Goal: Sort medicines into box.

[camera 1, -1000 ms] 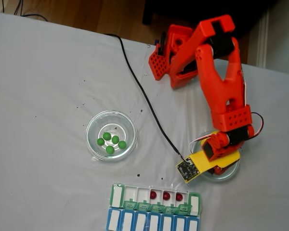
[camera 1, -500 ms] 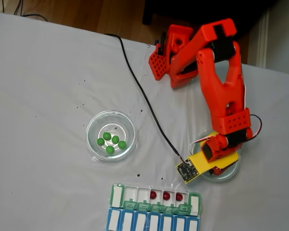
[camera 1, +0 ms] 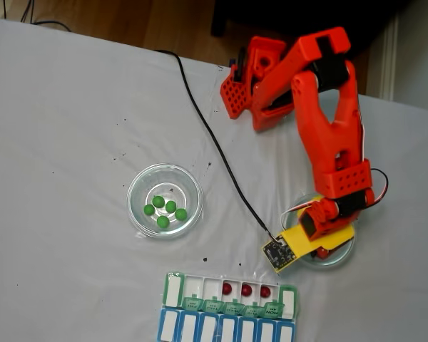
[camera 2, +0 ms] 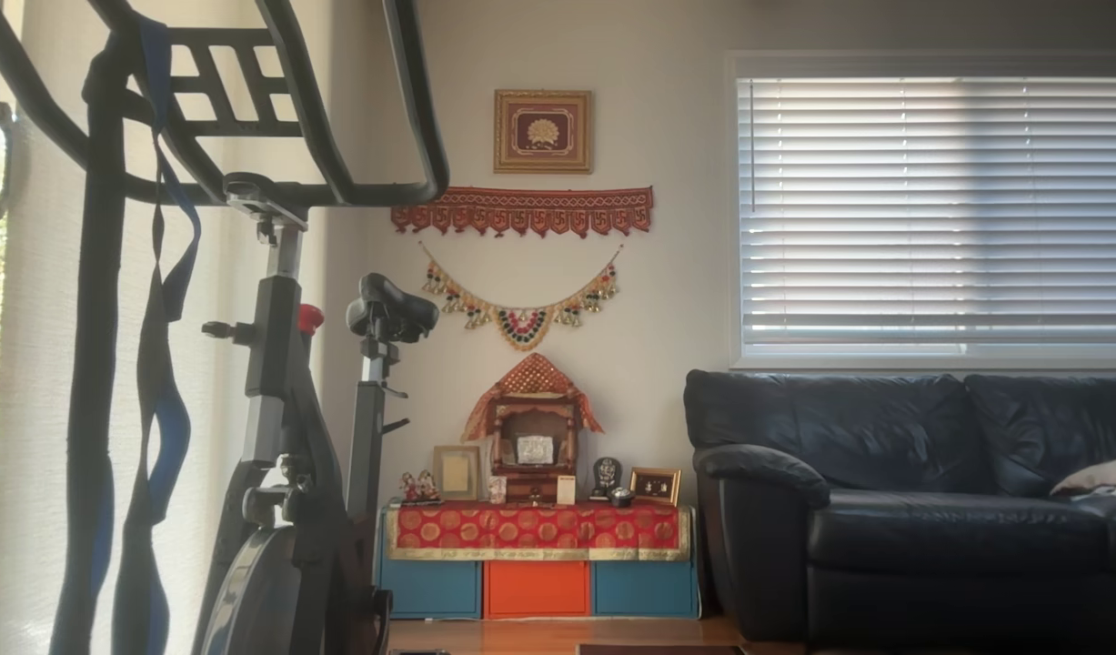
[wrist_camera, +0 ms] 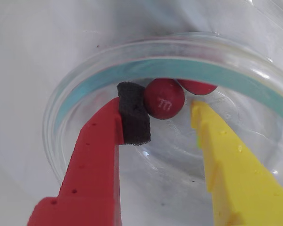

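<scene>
Straddling a red ball (wrist_camera: 163, 98) against the dish rim (wrist_camera: 132, 52), the end effector (wrist_camera: 167, 113) gapes unclenched.

Balls (camera 1: 165, 210) in left dish (camera 1: 138, 214); box (camera 1: 289, 302) below; gripper (wrist_camera: 169, 106) in right dish (camera 1: 342, 258)

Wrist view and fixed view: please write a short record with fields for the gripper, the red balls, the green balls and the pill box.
gripper: open, inside the clear round glass dish, red finger and yellow finger on either side of a ball
dark red glossy ball between fingers: beside the black foam pad; second red ball behind it
bright green balls: five in the other glass dish
green pill organizer row: three red balls in open compartments
</scene>
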Robot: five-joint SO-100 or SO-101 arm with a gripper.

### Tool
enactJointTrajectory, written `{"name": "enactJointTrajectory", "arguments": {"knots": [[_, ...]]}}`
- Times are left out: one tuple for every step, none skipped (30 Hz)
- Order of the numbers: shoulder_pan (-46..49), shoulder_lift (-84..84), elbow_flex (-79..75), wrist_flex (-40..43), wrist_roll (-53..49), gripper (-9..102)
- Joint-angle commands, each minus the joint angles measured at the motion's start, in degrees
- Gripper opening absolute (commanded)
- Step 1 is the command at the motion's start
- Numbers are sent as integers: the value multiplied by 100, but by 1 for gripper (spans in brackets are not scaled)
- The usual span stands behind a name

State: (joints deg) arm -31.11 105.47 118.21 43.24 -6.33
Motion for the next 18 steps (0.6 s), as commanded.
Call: {"name": "enactJointTrajectory", "arguments": {"knots": [[-62, 62, -26, -88, -62, 16], [-53, 70, -18, -114, -62, 15], [-53, 79, 0, -141, -79, 15], [-53, 88, 18, -176, -97, 15], [-44, 97, 35, -229, -105, 14], [-35, 114, 62, -272, -123, 14], [-35, 132, 70, -290, -132, 14], [-26, 132, 70, -290, -141, 14], [-26, 149, 79, -299, -149, 14], [-26, 167, 97, -334, -149, 13], [-26, 185, 114, -369, -158, 13], [-18, 193, 123, -387, -167, 13], [-18, 202, 123, -404, -176, 13], [-18, 202, 123, -413, -193, 13], [-9, 202, 123, -413, -229, 13], [-9, 202, 132, -422, -255, 13], [-9, 202, 141, -439, -281, 12], [0, 202, 141, -439, -308, 12]]}}
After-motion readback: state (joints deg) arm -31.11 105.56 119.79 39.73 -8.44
